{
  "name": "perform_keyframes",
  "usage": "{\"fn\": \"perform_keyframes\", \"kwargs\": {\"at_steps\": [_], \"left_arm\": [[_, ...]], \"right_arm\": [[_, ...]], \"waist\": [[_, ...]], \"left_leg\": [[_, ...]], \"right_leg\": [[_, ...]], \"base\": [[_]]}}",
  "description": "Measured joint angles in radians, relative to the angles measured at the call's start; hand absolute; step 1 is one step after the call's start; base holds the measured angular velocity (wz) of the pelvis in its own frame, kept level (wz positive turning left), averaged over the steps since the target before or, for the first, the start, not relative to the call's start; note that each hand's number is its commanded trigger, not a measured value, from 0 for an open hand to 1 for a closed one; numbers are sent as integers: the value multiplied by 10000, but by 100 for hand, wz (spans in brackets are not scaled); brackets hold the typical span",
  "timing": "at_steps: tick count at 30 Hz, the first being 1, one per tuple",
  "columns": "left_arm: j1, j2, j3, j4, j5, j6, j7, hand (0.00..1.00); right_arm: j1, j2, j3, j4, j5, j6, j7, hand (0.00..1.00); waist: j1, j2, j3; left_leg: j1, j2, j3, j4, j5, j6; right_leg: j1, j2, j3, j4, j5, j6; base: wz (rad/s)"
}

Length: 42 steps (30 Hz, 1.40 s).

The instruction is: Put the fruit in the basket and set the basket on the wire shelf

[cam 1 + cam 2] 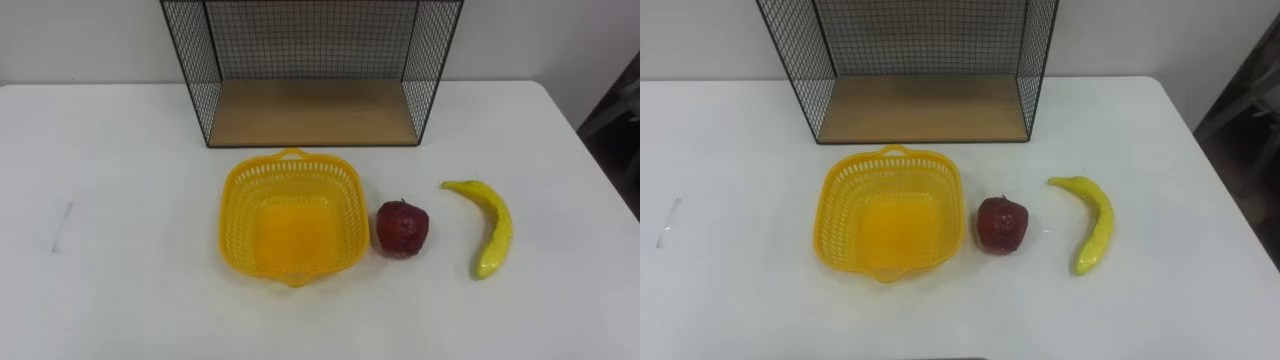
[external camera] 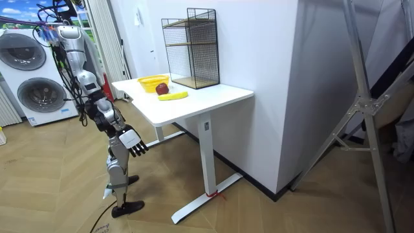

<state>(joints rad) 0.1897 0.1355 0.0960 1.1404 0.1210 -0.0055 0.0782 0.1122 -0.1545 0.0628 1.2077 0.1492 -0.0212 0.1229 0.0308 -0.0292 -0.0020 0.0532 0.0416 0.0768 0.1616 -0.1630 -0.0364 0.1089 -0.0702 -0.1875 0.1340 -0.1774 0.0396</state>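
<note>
Left eye view, fruit: you have a dark red apple (image 1: 402, 228) and a yellow banana (image 1: 492, 225) lying on the table (image 1: 120, 200), both outside the basket (image 1: 238, 215).
Apple: just right of the basket; you cannot tell whether it touches the wall.
Banana: farther right, apart from the apple, stem end pointing far.
Basket: yellow, upright, mid-table, just near of the shelf (image 1: 310, 112).
Shelf: black wire with a wooden floor, at the table's far edge by the wall.
Right hand (image 2: 132, 141): your room view shows it hanging low beside the table, fingers loosely spread, holding nothing.
Robot: stands at the table's near side, washing machines (image 2: 26, 77) behind it.
</note>
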Motion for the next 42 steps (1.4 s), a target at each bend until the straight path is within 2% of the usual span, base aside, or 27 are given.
{"fn": "perform_keyframes", "kwargs": {"at_steps": [3, 4, 12, 15, 16, 21, 23, 27, 29, 33, 35, 36, 38, 40, 42], "left_arm": [[10, 22, -16, 17, 16, 78, -14, 0], [15, 23, -21, 17, 17, 111, -17, 0], [42, 68, -28, 126, 130, 368, -102, 0], [93, 61, -23, 211, 499, 515, -27, 0], [125, 56, -21, 217, 660, 518, 6, 0], [365, 3, -16, 277, 708, 515, 171, 0], [461, -39, 7, 265, 707, 516, 198, 0], [733, -45, 96, 54, 711, 507, 284, 0], [815, -30, 230, -34, 684, 483, 424, 0], [869, -33, 272, -60, 697, 479, 603, 0], [1020, -20, 423, -304, 685, 473, 660, 0], [1030, -20, 481, -360, 689, 471, 669, 0], [961, -4, 683, -458, 686, 360, 692, 0], [957, 44, 832, -458, 687, 175, 700, 0], [1016, 47, 1032, -459, 685, 145, 703, 0]], "right_arm": [[7, 21, -78, -2, 4, -4, -12, 0], [9, 21, -80, -5, 5, -6, -15, 0], [16, 40, -127, 46, 503, 32, -148, 0], [65, 67, -128, 83, 1140, 200, -451, 0], [56, 99, -169, 112, 1360, 230, -571, 0], [111, 147, -501, 371, 3111, 322, -969, 0], [192, 178, -1113, 317, 4340, 356, -1223, 0], [198, 150, -2269, 102, 6765, 337, -1520, 0], [276, 129, -2818, -125, 8108, 229, -1670, 0], [295, 97, -3570, -426, 9717, 218, -1788, 0], [332, 121, -4219, -1004, 10722, 206, -2191, 0], [369, 123, -4372, -1266, 10896, 186, -2341, 0], [321, 108, -4933, -1684, 11449, -199, -2775, 0], [249, 108, -5471, -1804, 11481, -344, -3182, 0], [314, 117, -6006, -2288, 11467, -429, -3687, 0]], "waist": [[-4, -16, 111], [-3, -16, 117], [-6, -61, 90], [10, -31, 30], [-7, 27, 31], [-30, 8, 65], [-168, 25, 93], [-516, 74, 81], [-662, 91, 64], [-887, 131, 24], [-1089, 125, 8], [-1104, 112, -5], [-1144, 101, -22], [-1216, 36, -49], [-1296, 21, -47]], "left_leg": [[99, 0, 6, -5, -16, -3], [92, 0, 8, -4, -24, 0], [78, -2, 24, 88, -88, 15], [90, -2, 26, 100, -90, 16], [105, -2, 25, 105, -90, 17], [196, -2, 46, 121, -93, 19], [255, -6, 46, 155, -104, 33], [252, -6, 37, 203, -131, 34], [262, -6, 42, 233, -136, 40], [294, -3, 160, 259, -159, 59], [301, -3, 230, 260, -163, 66], [306, -2, 262, 258, -163, 66], [298, -2, 302, 257, -164, 69], [322, -2, 299, 246, -164, 69], [342, -4, 299, 237, -165, 71]], "right_leg": [[112, 2, 5, -21, -10, 9], [117, 3, 7, -19, -13, 10], [111, -1, -22, -4, -16, 13], [126, -3, -4, 12, -16, 13], [133, -3, -2, 16, -16, 13], [209, 2, 154, 37, -17, 15], [298, 6, 203, 35, -18, 16], [329, 6, 211, 32, -61, 35], [325, 6, 246, 62, -61, 34], [271, 1, 357, 182, -58, 32], [246, -3, 399, 205, -56, 33], [221, -3, 437, 225, -56, 33], [177, -8, 483, 283, -56, 37], [177, -7, 480, 284, -64, 44], [165, -14, 481, 295, -70, 50]], "base": [[0], [0], [0], [0], [0], [-3], [0], [0], [-2], [-10], [-8], [-13], [-7], [0], [0]]}}
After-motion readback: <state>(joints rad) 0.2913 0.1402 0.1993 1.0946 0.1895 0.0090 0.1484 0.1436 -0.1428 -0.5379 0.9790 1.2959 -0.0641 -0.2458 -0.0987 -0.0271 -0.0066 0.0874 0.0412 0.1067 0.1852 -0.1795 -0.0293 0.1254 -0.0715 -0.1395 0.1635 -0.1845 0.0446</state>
